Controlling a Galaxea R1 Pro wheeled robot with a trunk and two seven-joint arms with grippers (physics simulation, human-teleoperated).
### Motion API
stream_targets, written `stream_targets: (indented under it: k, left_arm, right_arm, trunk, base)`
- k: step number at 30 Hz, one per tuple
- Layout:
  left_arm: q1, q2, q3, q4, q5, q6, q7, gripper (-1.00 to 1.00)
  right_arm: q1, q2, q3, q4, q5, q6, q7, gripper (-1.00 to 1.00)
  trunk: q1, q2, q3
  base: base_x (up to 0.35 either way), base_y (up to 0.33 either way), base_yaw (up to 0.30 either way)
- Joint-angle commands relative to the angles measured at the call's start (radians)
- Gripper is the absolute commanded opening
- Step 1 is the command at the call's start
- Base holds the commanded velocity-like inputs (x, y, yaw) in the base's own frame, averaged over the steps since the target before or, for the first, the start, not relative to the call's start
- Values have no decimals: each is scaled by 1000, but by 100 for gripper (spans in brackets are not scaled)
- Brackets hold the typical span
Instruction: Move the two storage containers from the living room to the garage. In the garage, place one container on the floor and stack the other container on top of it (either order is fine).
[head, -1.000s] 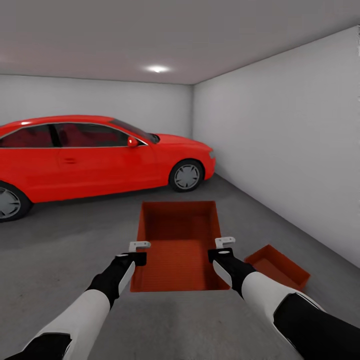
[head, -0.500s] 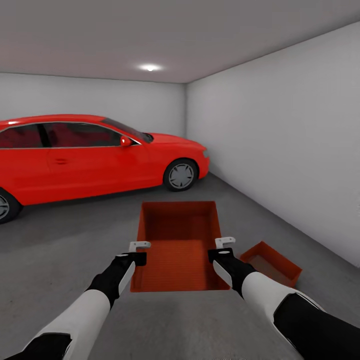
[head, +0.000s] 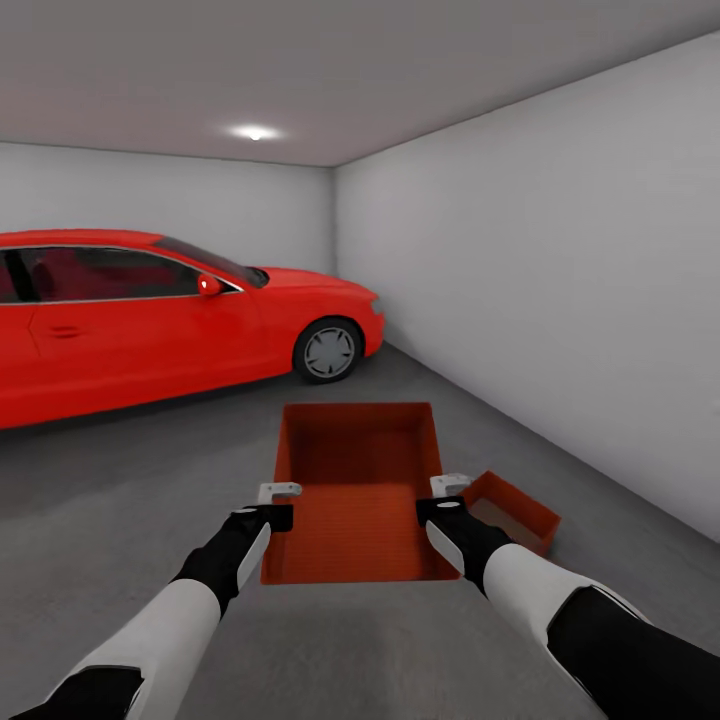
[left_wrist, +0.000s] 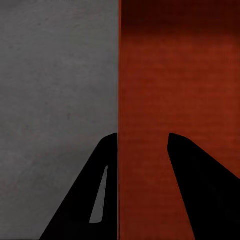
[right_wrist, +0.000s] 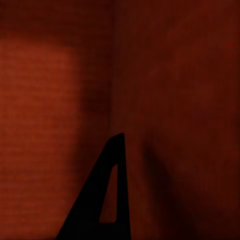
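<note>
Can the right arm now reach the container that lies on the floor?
Probably not: the right gripper is clamped on the held container's side wall, so it is not free, and the container on the floor lies partly behind that arm.

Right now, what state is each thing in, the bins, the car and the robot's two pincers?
Held container: lidless, empty, level, carried above the floor.
Second container: lidless, empty, resting on the floor.
Left pincer: clamped on the held container's side wall.
Right pincer: clamped on the opposite wall.
Red car: parked, doors closed.
</note>
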Motion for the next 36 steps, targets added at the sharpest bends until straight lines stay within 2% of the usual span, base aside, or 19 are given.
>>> stream_targets:
  k: [1,13,28,36]
  left_arm:
    - [1,1,-5,0,12,6,9,-100]
    - [1,1,-5,0,12,6,9,-100]
    - [1,2,-5,2,12,6,7,-100]
    - [1,2,-6,2,12,6,7,-100]
  right_arm:
    - [-2,-25,-17,-3,31,-51,-19,-100]
    - [-2,-25,-17,-3,31,-51,-18,-100]
    - [-2,-25,-17,-3,31,-51,-18,-100]
    - [-2,-23,-17,-3,31,-51,-18,-100]
  trunk:
    - [1,-3,-2]
    - [1,-3,-2]
    - [1,-3,-2]
    - [1,-3,-2]
  base:
    - [0,0,-249]
    - [14,0,-249]
    - [289,140,-248]
    - [306,191,-31]
